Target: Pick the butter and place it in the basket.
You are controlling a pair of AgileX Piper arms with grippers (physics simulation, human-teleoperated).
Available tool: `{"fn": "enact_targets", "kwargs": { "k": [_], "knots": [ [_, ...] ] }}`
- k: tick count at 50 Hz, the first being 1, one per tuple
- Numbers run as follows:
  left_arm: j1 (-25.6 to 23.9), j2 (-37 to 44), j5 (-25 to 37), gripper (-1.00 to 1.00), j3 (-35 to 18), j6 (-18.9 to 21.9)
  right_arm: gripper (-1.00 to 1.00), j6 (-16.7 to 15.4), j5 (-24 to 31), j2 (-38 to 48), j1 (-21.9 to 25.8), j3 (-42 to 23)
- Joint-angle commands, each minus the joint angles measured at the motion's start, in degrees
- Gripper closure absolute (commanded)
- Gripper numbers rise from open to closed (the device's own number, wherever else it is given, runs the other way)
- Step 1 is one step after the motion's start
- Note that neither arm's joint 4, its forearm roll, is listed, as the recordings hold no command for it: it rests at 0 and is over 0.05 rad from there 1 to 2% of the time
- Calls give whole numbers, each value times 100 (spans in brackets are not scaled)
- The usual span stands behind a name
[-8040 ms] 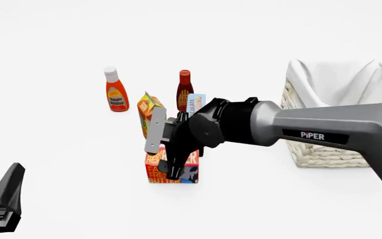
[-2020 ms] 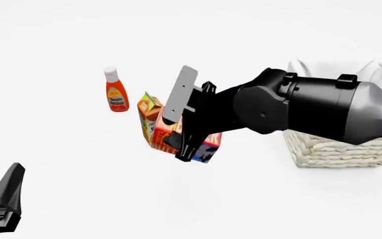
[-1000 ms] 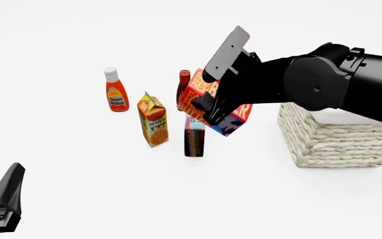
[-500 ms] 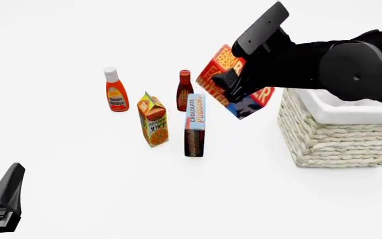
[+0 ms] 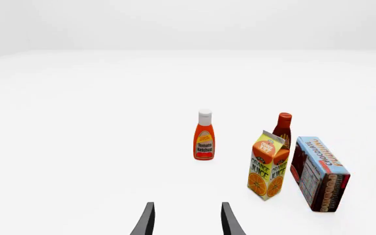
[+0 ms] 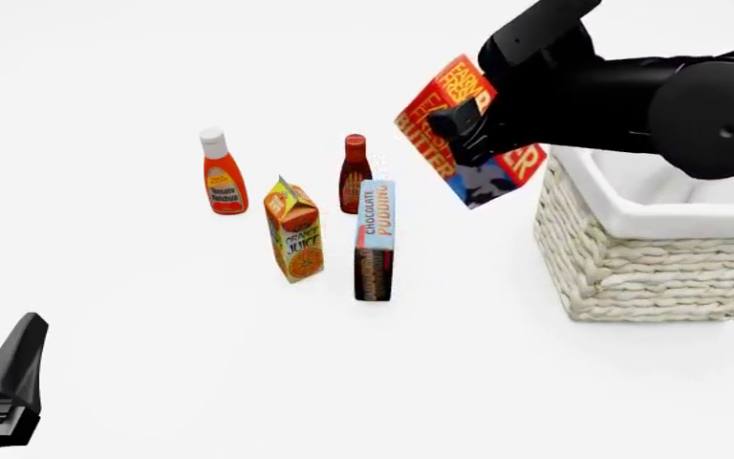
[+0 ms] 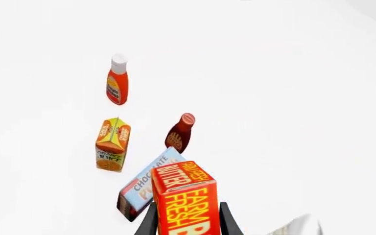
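Butter (image 6: 469, 134) hangs in the air in our right gripper (image 6: 459, 122), whose fingers are clenched on the box's sides. We hold it tilted, its printed face slanting toward the camera, high above the table and just beside the left side of the basket (image 6: 635, 263). That height looks chosen so the box can pass over the cloth-lined rim; in our judgement it is not yet over the opening.

Below and to the left stand four other groceries, all upright and well apart from the butter: a chocolate pudding box (image 6: 374, 239), an orange juice carton (image 6: 293, 229) beside it, a dark sauce bottle (image 6: 355, 174) behind them, and a tomato ketchup bottle (image 6: 223, 173) farthest left. None lies between the butter and the basket, so only the rim itself could catch the box's lower corner.

Our left gripper (image 5: 186, 221) rests low near the table's near left edge, far from everything, its fingers spread with nothing between them.
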Motion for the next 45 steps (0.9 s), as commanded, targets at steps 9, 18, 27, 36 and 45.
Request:
{"fn": "enact_targets", "kwargs": {
  "k": [9,18,27,36,45],
  "knots": [
    [0,0,0,-100,0,0,100,497,-170,-288,-255,26],
    [0,0,0,-100,0,0,100,862,-312,-574,-444,141],
    [0,0,0,-100,0,0,100,1101,-493,-837,-596,349],
    [0,0,0,-100,0,0,100,1279,-607,-1038,-697,512],
    [0,0,0,-100,0,0,100,1537,-748,-1346,-899,706]
  ]
}}
